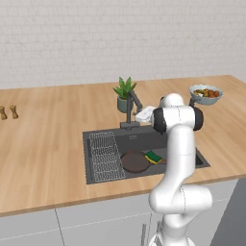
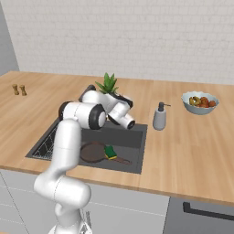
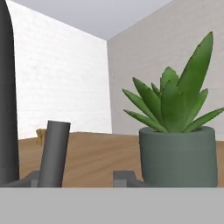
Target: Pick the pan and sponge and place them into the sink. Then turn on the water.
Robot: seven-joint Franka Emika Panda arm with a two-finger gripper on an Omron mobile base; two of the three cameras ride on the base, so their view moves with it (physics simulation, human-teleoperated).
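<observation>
pan (image 1: pixel 135 162) and sponge (image 1: pixel 153 156) lie in sink (image 1: pixel 144 139); water not running; gripper state cannot be determined

We see a dark-brown pan (image 1: pixel 135 162) and a sponge (image 1: pixel 153 156) that is green on top with a yellow layer, both against the dark-grey sink (image 1: pixel 98 137). The faucet (image 1: pixel 131 109) is dark grey too. The plant (image 3: pixel 175 105) has green leaves in a grey-green pot. The counter (image 1: pixel 43 144) shows pale wood grain, the wall (image 1: pixel 72 38) white brick, and the arm (image 1: pixel 180 158) is white with dark joints.
</observation>
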